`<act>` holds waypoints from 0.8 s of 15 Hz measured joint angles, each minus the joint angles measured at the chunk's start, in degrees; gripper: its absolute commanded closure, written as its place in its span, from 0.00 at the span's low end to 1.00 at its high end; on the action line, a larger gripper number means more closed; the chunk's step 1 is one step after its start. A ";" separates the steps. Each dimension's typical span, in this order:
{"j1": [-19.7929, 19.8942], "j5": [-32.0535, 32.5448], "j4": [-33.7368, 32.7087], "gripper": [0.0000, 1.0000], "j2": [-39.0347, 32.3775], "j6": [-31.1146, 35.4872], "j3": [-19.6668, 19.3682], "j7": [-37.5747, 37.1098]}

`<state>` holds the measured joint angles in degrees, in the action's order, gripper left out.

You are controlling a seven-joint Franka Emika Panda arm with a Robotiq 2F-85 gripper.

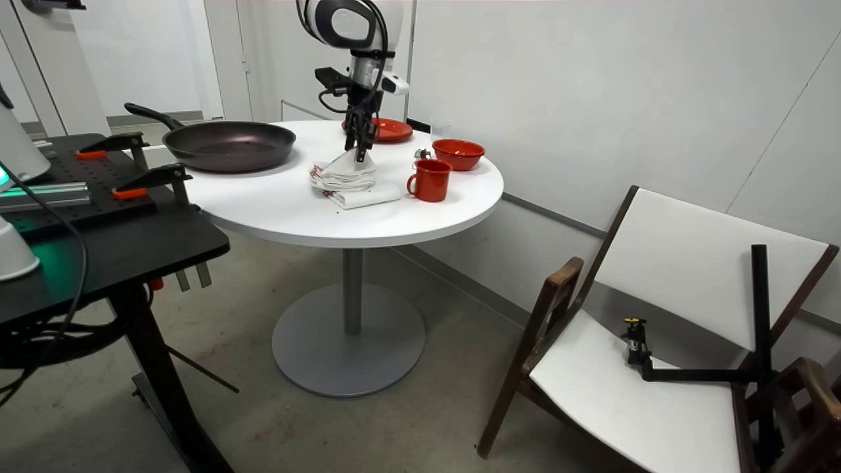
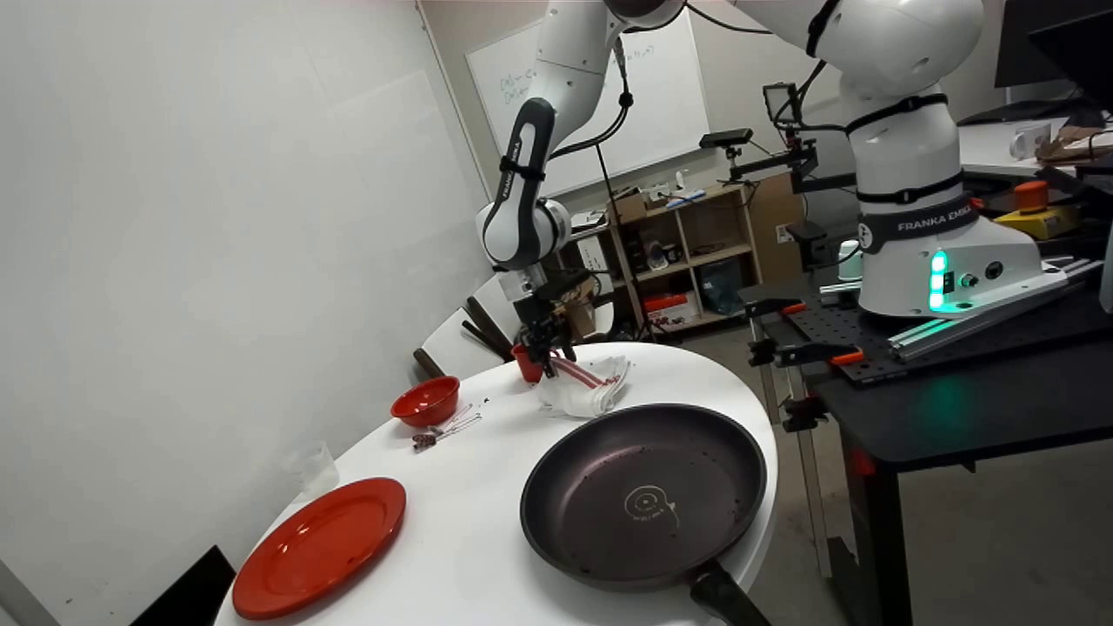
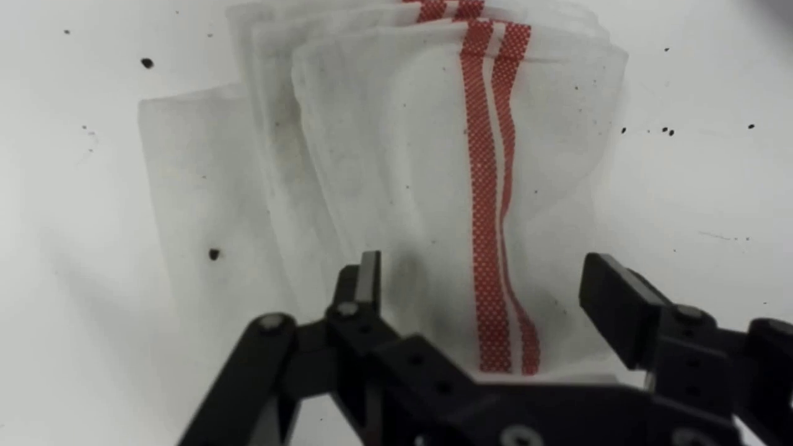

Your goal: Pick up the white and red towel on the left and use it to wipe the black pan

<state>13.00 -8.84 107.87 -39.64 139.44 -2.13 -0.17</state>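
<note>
Nearest to us in the wrist view were the fingers, spread well apart, with the towel below them and its red stripes showing through the gap; whether they touched it we could not tell. In an exterior view we saw the arm stretched out over a round white tabletop, its end pointing down. Next in size came the black pan, facing up, a pale swirl on its floor and its handle jutting past the tabletop's edge. We found a red plate lying flat, apart from the pan. White and folded in layers, the towel lay on the tabletop, near the pan. A red bowl stood close to the edge, and just beside the towel we saw a red mug, upright, its handle turned toward the cloth. Near the bowl lay a wiry thing too small for us to name. Dark specks dotted the tabletop and towel.
</note>
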 measured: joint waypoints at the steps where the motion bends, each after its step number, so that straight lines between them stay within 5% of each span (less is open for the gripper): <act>1: -0.01 0.00 -0.05 0.00 0.01 0.03 0.03 0.00; 12: -0.09 -0.35 -0.07 0.00 0.46 0.25 0.70 0.03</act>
<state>12.91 -9.19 107.80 -39.18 139.69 -1.43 -0.14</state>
